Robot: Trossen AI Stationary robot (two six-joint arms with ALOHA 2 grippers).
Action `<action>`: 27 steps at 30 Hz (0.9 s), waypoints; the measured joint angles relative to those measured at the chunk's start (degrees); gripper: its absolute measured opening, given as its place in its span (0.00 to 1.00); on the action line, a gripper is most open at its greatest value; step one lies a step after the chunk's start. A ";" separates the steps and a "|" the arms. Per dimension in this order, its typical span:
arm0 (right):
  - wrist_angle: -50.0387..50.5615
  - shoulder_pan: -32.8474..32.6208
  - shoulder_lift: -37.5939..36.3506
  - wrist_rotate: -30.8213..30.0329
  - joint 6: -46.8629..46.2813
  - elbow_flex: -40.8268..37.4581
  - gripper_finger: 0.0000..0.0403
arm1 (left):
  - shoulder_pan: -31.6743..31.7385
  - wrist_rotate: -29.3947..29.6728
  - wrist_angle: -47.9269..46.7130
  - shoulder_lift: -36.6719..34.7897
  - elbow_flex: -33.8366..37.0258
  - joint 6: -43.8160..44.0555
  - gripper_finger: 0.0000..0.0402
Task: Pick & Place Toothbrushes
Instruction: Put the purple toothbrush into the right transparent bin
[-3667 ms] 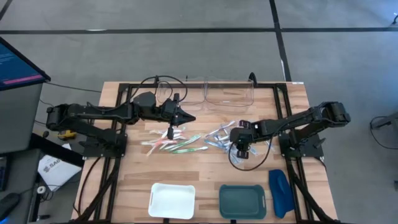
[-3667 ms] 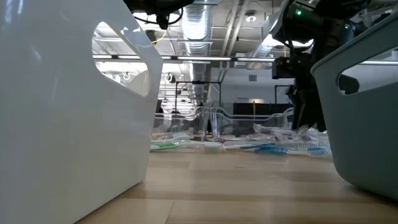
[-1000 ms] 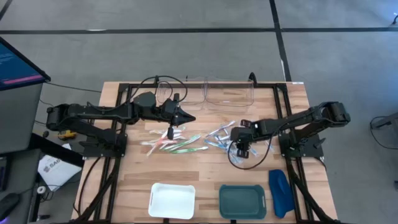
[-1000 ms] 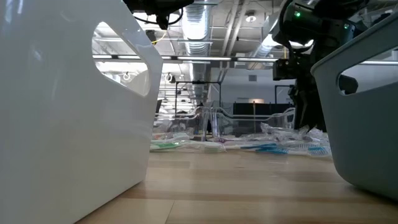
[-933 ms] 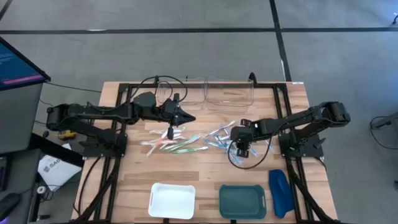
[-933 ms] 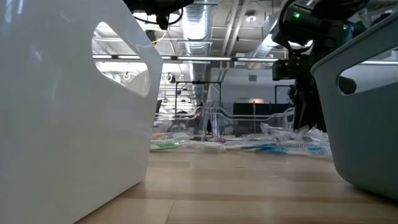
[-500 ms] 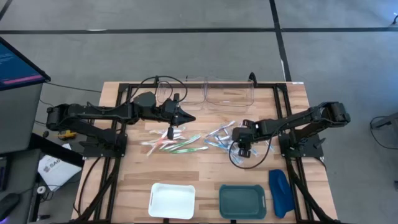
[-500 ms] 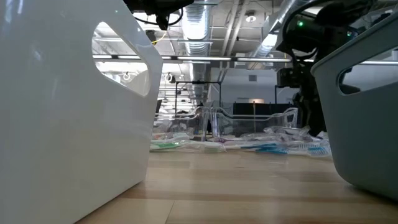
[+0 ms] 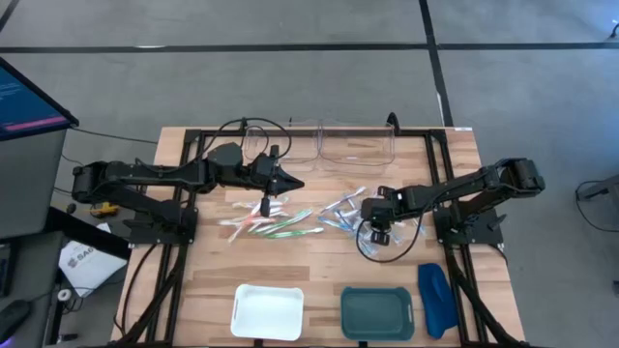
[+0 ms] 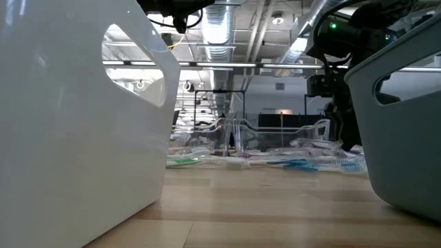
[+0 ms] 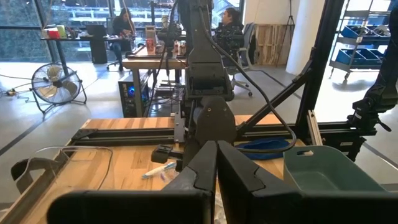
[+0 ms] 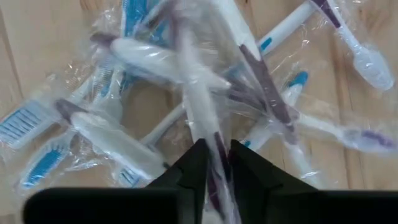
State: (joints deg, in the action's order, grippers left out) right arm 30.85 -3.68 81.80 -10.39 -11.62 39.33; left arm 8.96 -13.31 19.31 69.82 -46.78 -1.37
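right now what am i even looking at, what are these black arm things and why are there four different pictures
These are two robot arms at a wooden table, each ending in a two-finger tool. One picture looks straight down from above, one looks across at table height, and one comes from a camera on each wrist.

Lying on the table are two piles of toothbrushes: pink, green and white ones and clear-wrapped blue and purple ones. Nearer the front edge sit a white bin, a teal bin and a dark-blue oblong object; clear containers stand at the back.

The right tool is down in the wrapped pile, its fingers pinching one wrapped toothbrush. The left tool is shut, holds nothing, and waits above the other pile.
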 joint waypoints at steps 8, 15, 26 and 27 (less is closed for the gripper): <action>3.08 0.00 -0.07 0.00 -0.44 2.03 0.06 | 0.01 0.00 0.00 0.00 0.00 0.00 0.02; 8.82 -0.04 -0.09 -0.07 -0.30 6.79 0.06 | -0.01 -0.01 -0.11 0.00 0.00 0.33 0.02; 20.35 0.92 -0.09 -11.73 5.40 18.53 0.07 | -0.84 0.00 -0.48 0.00 0.00 0.44 0.02; 21.07 1.44 -0.09 -13.34 6.76 19.98 0.06 | -0.84 -0.01 -0.47 0.00 0.00 0.74 0.02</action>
State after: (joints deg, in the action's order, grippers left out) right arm 51.92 -2.24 81.71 -23.74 -4.86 59.31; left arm 8.12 -13.32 18.84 69.82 -46.78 -0.62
